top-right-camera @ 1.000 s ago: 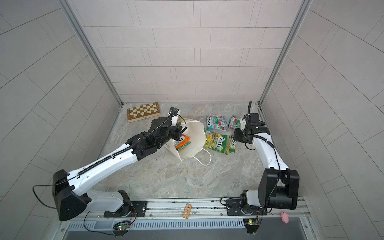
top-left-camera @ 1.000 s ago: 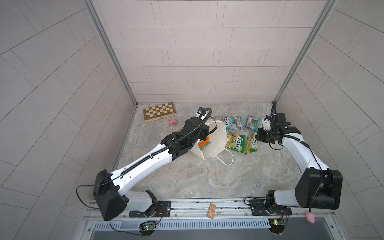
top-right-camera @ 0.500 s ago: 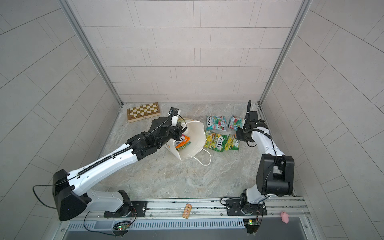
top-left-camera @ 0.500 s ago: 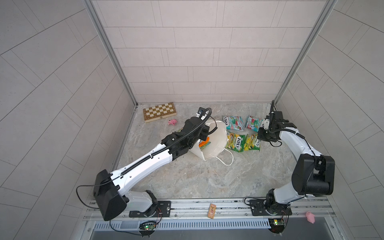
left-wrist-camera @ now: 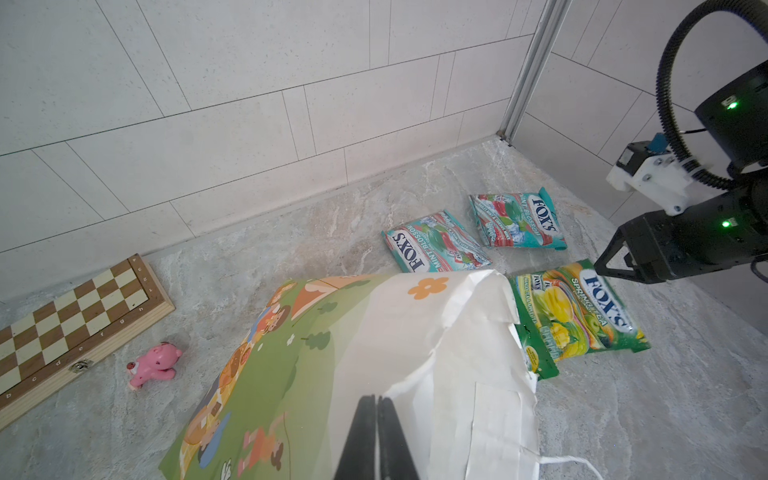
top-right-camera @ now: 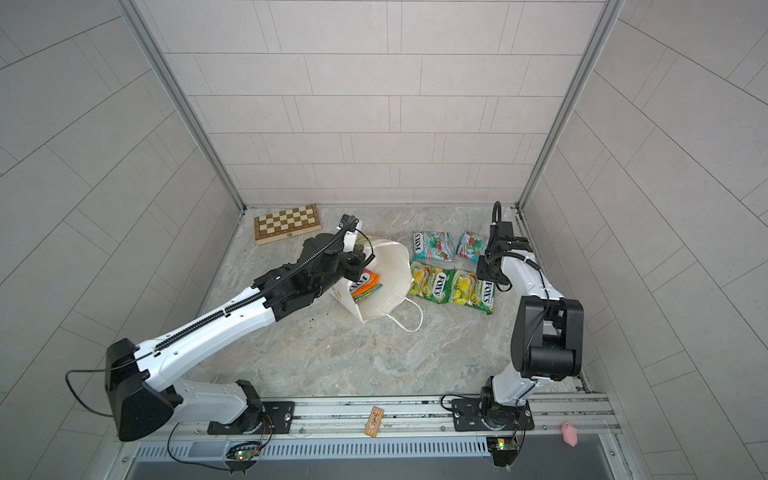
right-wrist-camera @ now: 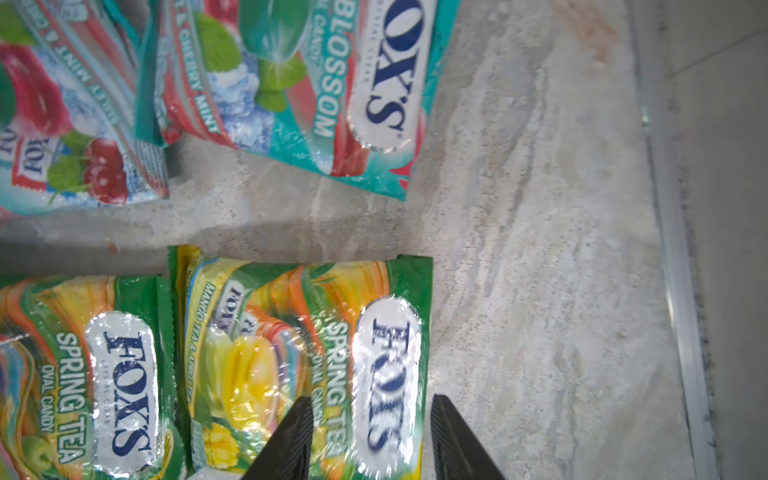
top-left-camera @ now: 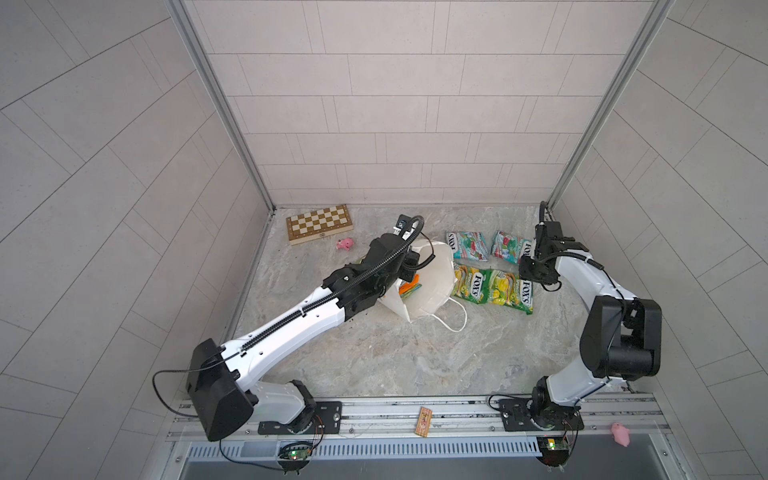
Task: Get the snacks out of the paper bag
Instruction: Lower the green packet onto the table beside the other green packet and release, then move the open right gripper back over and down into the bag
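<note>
left gripper point(left-wrist-camera: 376, 419) is pinched shut on the rim of the tall white paper bag point(top-left-camera: 434, 286), an orange-red glossy candy packet point(top-right-camera: 368, 279) inside. to its right lie teal packets point(top-left-camera: 467, 245) far, green-yellow packets point(top-left-camera: 512, 291) near; right gripper point(right-wrist-camera: 372, 399) hangs part-open, empty, over the rightmost.

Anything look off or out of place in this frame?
The white paper bag leans over, its rim crumpled where the shut left end effector pinches it. The orange and green candy packets are not yet out of it. A small pink toy and a small patterned block lie out by the front metal rail.
</note>
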Controlling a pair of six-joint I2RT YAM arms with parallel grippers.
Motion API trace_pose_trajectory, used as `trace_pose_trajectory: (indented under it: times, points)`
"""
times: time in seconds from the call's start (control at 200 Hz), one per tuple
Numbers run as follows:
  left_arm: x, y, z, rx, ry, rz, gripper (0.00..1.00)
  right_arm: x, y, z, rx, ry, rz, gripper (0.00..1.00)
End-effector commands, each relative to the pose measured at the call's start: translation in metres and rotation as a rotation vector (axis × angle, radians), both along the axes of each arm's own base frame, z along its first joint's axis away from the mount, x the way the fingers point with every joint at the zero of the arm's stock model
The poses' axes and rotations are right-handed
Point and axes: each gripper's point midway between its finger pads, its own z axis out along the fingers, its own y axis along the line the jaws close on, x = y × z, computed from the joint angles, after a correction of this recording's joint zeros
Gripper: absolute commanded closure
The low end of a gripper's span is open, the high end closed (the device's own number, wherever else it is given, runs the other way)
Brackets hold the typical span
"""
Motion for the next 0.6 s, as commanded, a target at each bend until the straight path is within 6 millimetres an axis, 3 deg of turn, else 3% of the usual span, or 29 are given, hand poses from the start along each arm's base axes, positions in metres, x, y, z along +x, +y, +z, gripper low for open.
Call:
trace_pose_trajectory:
  times: [0.0,0.24,0.435,0.595]
  points:
    - [0.0,-0.003,0.01,-0.007,-0.013,-0.014,1.0,-0.007,-0.014,0.032,-0.073,-0.105,-0.078,0.48]
    - [-0.005,-0.01,0.009,-0.015,-0.007,-0.061,1.0,0.0,0.073,0.056,0.353,-0.34,0.129,0.48]
    - [-0.013,-0.02,0.012,-0.041,-0.017,-0.139,1.0,-0.02,0.15,0.072,0.586,-0.335,0.333,0.5]
    - [-0.013,-0.02,0.015,-0.048,-0.026,-0.145,1.0,-0.041,0.21,0.087,0.664,-0.348,0.506,0.54]
